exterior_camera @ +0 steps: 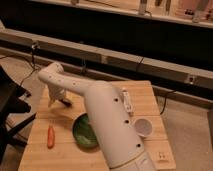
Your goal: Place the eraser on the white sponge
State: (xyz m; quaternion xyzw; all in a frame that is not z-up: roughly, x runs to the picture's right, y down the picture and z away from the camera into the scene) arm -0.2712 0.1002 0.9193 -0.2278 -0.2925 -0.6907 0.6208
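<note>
gripper (55,99) low over the table's (150,92) far left, dark eraser (65,102) just beside it; whether it grips can't be told.
the arm (107,125) hides much of the table and no sponge shows, so a blind drop may miss; bowl (84,132), bar (127,100), cup (142,126) and carrot (50,136) lie near any path, and the tiny eraser could slip or get nudged off.
</note>
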